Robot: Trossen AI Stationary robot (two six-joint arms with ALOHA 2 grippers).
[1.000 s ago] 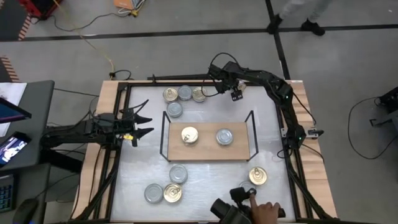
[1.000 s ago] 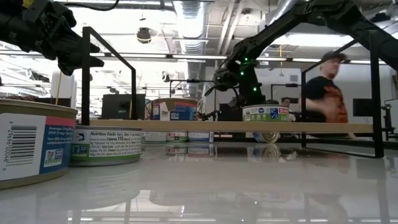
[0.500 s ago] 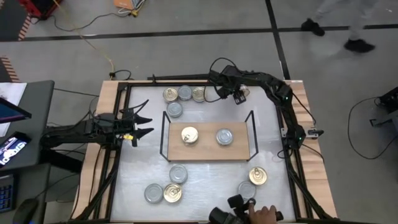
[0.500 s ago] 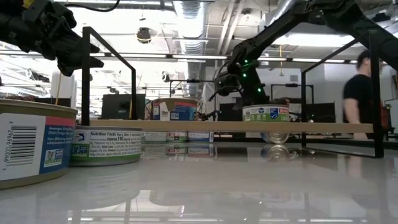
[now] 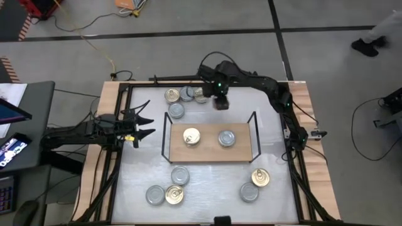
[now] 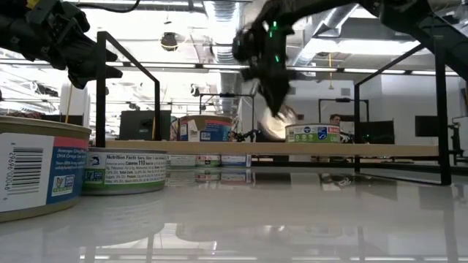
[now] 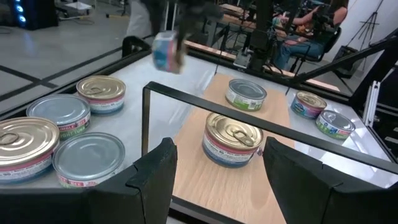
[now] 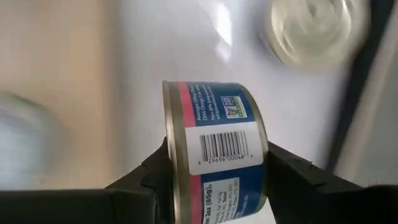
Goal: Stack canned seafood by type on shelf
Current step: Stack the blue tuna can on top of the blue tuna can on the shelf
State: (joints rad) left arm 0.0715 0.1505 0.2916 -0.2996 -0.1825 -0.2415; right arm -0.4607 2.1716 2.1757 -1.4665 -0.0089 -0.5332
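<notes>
Right gripper [image 8: 214, 171] clamped on tin [image 8: 214, 168], fingers pressing flat ends, tin tilted on edge, airborne near shelf's [image 5: 210, 154] far edge. Risk: tilted tin slips from pinch, or clips black wire frame [image 5: 252, 119] going in. On board: gold-lid tin [image 5: 191, 136] and silver-lid tin [image 5: 227, 137], apart; wrong stack mixes types. Left gripper [image 5: 139, 125] part open, empty, waits at table's left edge.

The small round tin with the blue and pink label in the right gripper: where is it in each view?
High view: hidden under the right gripper, behind the wooden shelf.
Low view: blurred tin above the shelf.
Left wrist view: blurred, lifted beyond the shelf's black wire frame.
Right wrist view: centre, on edge between the fingers.
Shared landmark: the shelf.
</notes>
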